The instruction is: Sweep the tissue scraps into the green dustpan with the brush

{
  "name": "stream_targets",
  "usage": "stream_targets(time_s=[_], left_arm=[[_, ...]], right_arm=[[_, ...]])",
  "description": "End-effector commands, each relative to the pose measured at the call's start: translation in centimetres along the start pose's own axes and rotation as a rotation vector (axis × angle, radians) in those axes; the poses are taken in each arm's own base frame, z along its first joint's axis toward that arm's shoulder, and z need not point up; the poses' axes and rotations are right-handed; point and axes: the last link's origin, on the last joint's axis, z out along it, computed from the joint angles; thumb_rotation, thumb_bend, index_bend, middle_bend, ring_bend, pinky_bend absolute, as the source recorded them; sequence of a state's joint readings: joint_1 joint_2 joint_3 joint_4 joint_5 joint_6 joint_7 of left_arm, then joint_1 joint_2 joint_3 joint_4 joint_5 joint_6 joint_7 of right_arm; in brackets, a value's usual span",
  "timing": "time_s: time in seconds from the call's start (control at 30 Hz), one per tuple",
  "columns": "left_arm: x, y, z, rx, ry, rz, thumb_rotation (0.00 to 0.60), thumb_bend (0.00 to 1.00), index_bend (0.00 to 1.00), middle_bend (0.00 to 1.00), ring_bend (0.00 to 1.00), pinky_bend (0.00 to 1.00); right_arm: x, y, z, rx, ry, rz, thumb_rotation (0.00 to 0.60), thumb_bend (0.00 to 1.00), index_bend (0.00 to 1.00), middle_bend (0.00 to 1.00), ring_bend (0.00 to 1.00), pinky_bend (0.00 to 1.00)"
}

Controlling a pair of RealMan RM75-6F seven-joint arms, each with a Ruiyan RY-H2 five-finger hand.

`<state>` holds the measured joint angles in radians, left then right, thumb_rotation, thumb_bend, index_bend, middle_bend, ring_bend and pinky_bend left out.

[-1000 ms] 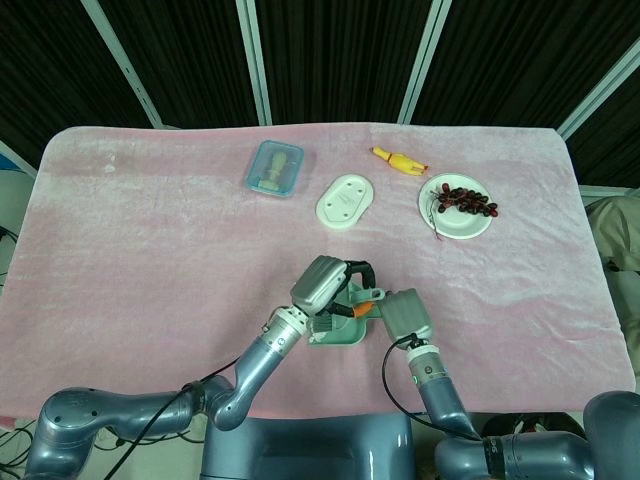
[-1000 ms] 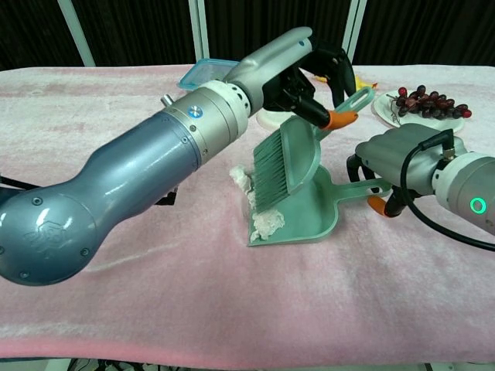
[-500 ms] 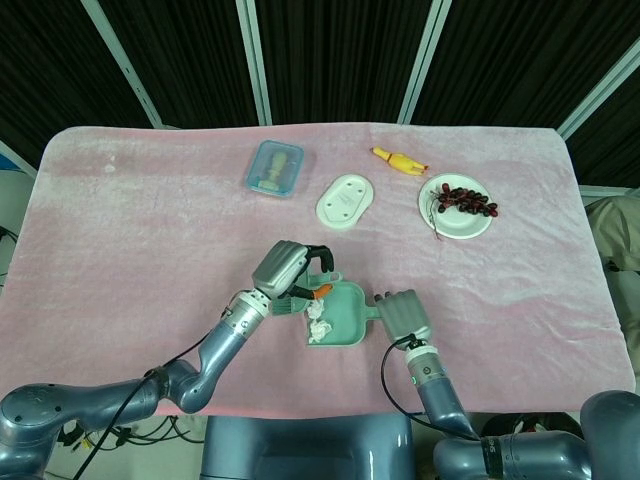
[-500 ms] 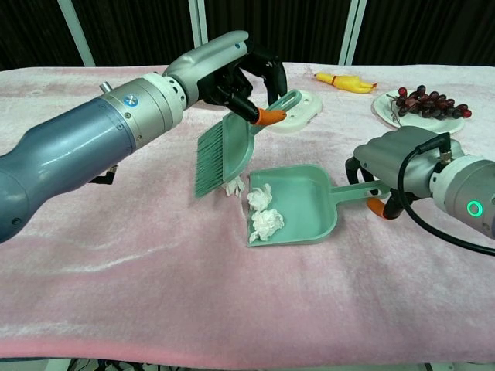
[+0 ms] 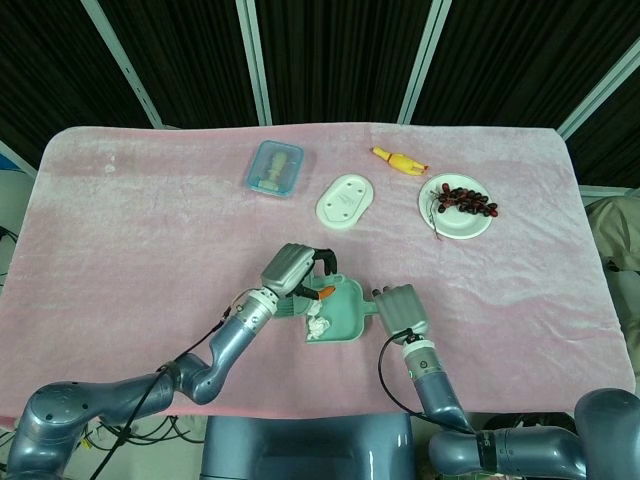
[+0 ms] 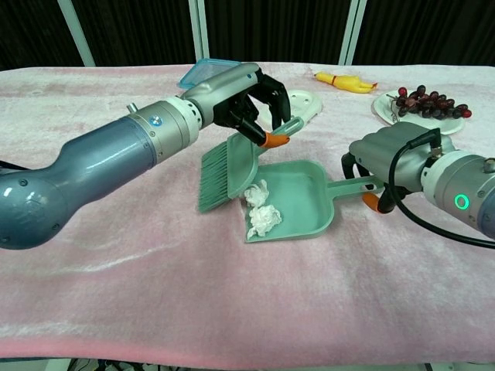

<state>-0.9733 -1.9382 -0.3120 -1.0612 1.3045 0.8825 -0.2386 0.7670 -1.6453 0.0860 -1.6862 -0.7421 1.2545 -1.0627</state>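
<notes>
Brush (image 6: 228,165) in left robot hand's (image 6: 247,100) grip — bristles down-left, handle up-right.

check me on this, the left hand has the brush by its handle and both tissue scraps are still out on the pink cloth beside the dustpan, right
Not quite. The left hand does hold the brush by its handle, but the chest view shows both tissue scraps lying inside the green dustpan, not on the cloth.

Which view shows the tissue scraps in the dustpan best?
The chest view: the tissue scraps lie plainly at the open mouth of the green dustpan, beside the brush bristles. The head view shows them only as a small white patch, partly crowded by the left robot hand.
</notes>
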Motion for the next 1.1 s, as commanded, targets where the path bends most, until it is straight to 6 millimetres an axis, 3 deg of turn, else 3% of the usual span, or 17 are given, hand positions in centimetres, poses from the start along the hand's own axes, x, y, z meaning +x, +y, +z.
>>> stream_targets(time_s=[0.03, 0.7, 1.1], left_arm=[[-1.0, 0.6, 0.5, -0.005, -0.012, -0.023, 0.600, 0.32, 0.64, 0.67, 0.87, 1.00], [-3.6, 7.4, 3.1, -0.141, 0.020, -0.123, 0.600, 0.32, 0.64, 0.67, 0.87, 1.00], [-2.6, 8.5, 3.0, -0.181, 0.067, -0.162, 0.600, 0.32, 0.63, 0.67, 0.87, 1.00]], right_arm=[[0.0, 0.1, 0.0, -0.003, -0.002, 0.000, 0.600, 0.45, 0.46, 0.48, 0.56, 0.66], [-0.4, 0.2, -0.4, 0.004, -0.011, 0.005, 0.600, 0.45, 0.46, 0.48, 0.56, 0.66], [0.1, 0.5, -0.6, 0.002, -0.001, 0.006, 0.600, 0.45, 0.46, 0.48, 0.56, 0.65]])
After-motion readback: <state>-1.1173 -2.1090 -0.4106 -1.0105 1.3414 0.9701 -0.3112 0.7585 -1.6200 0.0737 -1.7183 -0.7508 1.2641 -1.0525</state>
